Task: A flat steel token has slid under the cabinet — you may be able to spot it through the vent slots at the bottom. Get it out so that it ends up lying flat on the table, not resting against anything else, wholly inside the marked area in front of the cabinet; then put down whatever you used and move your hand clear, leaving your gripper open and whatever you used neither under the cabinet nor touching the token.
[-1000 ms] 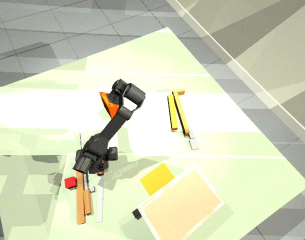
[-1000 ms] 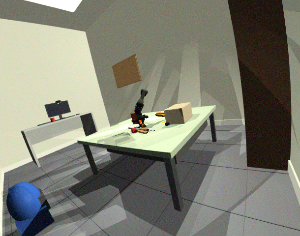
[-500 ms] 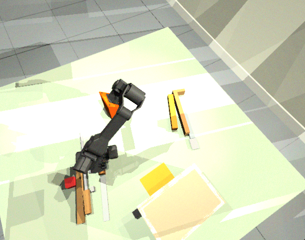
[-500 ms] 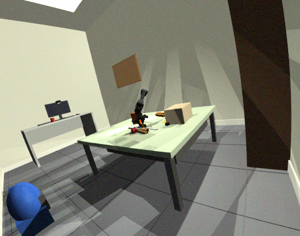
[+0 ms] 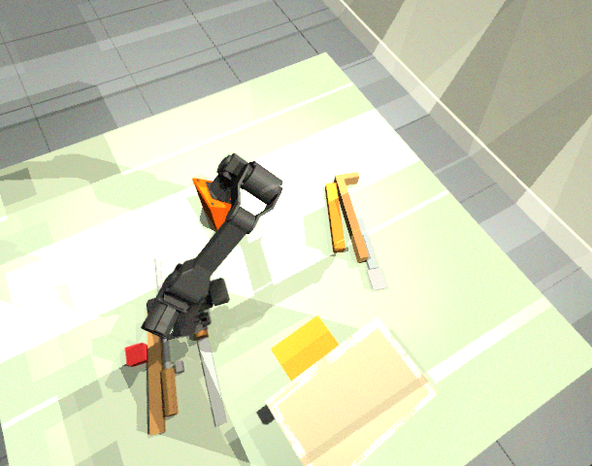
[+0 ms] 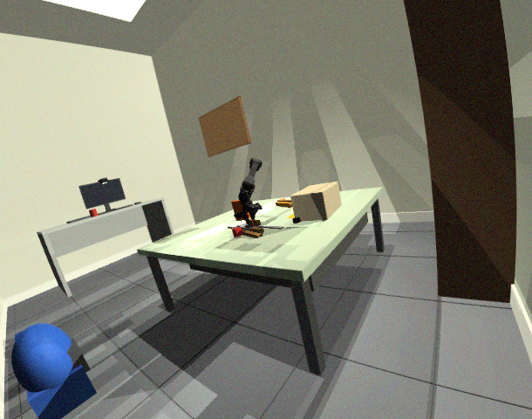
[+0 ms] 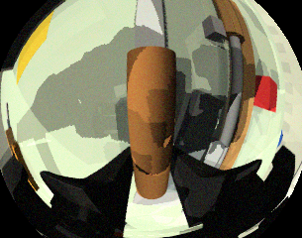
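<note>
Pale green table [image 5: 462, 281]. On it: cabinet [image 5: 353, 388] in white outline, yellow pad [image 5: 304, 347] and small black block [image 5: 264, 414] beside it, red cube [image 5: 135, 354], brown sticks [image 5: 155, 391], orange sticks [image 5: 344, 216], orange wedge [image 5: 211, 203] at arm base.

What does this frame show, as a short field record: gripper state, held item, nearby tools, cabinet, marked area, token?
gripper: gripper shut on the brown handle of a tool
held tool: brown handle between the fingers, grey blade reaching toward the table's near edge
beside it: two wooden sticks and a red block
other tools: two orange-brown sticks farther off, untouched
cabinet: beige box standing on the table
marked area: yellow patch in front of the cabinet, nothing on it
token: not visible in any view
</note>
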`<state>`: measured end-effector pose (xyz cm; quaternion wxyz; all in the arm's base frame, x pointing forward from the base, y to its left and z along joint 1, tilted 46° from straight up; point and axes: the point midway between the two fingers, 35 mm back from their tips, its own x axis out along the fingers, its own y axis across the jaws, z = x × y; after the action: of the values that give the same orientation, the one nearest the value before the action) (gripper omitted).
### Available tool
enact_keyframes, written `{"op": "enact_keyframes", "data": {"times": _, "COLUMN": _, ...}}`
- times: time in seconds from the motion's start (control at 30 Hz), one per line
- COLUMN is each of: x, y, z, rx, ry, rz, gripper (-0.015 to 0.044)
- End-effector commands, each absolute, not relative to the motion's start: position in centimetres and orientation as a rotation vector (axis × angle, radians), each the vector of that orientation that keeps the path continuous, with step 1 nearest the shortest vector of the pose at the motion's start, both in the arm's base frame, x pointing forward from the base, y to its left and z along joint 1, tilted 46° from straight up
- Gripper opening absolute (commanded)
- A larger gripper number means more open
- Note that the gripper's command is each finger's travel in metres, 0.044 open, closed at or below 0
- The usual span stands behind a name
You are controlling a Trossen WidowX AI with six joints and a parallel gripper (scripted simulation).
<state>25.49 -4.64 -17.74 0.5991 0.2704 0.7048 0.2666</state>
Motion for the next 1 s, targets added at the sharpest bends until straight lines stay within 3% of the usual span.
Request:
{"op": "enact_keyframes", "data": {"times": 0.0, "x": 25.63, "y": -4.81, "z": -17.80, "rx": 0.589, "ry": 1.618, "rz": 0.645, "gripper": 0.0000}}
{"op": "enact_keyframes", "data": {"times": 0.97, "x": 25.65, "y": -4.78, "z": -17.78, "rx": 0.420, "ry": 1.517, "rz": 0.819, "gripper": 0.0000}}
